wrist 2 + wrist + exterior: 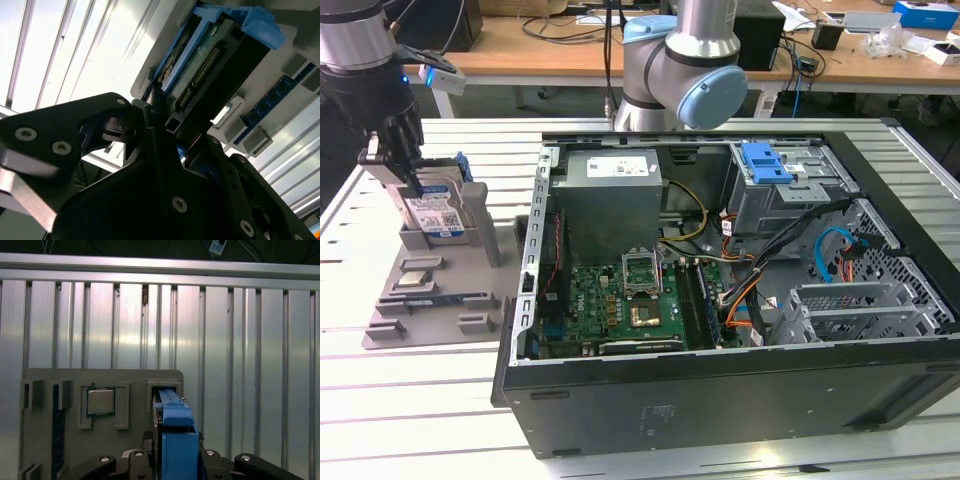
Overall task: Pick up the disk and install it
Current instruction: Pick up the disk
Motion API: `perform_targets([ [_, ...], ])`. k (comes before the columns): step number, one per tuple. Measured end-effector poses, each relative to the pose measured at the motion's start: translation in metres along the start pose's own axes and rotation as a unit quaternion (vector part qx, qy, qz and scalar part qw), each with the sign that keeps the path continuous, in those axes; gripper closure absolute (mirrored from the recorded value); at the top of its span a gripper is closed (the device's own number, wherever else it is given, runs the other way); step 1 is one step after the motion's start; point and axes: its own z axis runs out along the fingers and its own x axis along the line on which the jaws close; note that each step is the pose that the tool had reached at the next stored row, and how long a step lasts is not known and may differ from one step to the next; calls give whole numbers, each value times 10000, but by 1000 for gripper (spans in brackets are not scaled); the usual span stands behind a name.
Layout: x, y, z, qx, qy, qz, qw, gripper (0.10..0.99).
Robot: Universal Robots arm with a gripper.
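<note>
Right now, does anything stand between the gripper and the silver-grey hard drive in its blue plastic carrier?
Nothing visible does. The gripper is right at the silver-grey hard drive, which stands upright in a slot of the grey plastic holder.

Behind the computer case (720, 395), your arm (705, 30) is built from silver tubes and grey rounded joints, one closed by a pale blue round cap (712, 97). Off the case toward the exterior view's left, another silver tube (355, 30) meets a black wrist block. Your gripper (408, 172) is matt black. In both wrist views its flat link plates carry bright round screw heads (61, 147) (104, 459).
</note>
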Motion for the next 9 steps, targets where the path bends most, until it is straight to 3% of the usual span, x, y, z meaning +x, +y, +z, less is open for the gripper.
perform_targets([
  [9, 0, 0, 0, 0, -13, -3, 10000, 718],
])
